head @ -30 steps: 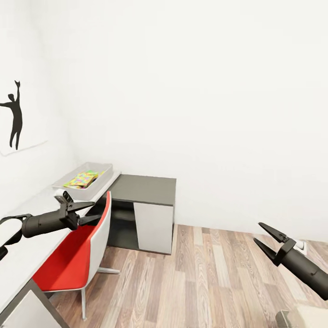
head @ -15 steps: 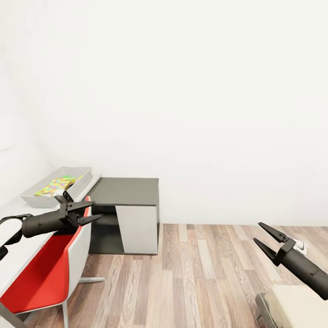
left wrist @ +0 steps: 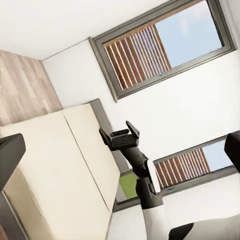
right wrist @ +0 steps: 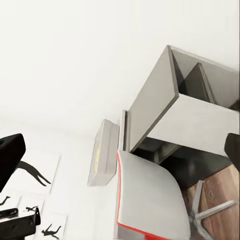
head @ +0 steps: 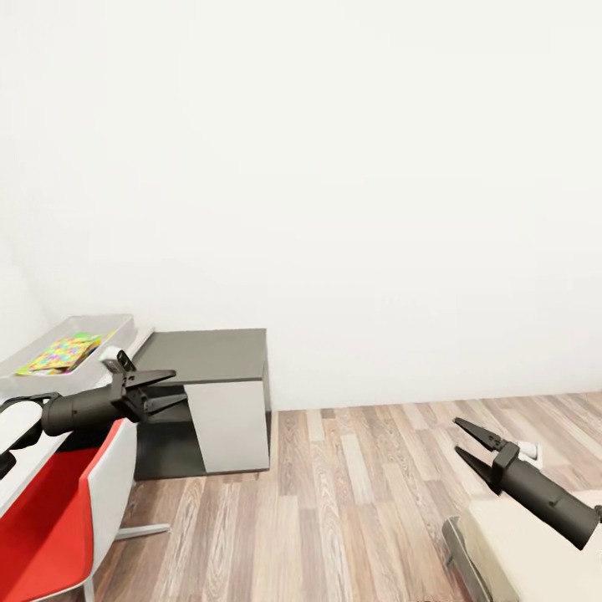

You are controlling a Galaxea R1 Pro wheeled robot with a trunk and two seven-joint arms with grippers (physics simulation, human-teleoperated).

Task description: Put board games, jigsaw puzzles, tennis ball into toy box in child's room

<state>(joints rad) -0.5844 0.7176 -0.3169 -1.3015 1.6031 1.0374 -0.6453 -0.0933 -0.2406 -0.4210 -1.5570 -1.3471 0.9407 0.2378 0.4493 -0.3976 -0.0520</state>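
White wall, toy box point(head: 67, 347) lengthwise along table point(head: 21, 456); both jaws open

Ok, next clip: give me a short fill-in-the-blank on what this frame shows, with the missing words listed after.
1. The toy box on the white table holds a ____ item.
2. The chair at the table has a ____ seat.
3. The jaws of the left gripper and right gripper are both ____.
4. The floor is made of ____ planks.

Missing words: multicoloured; red; open; wood
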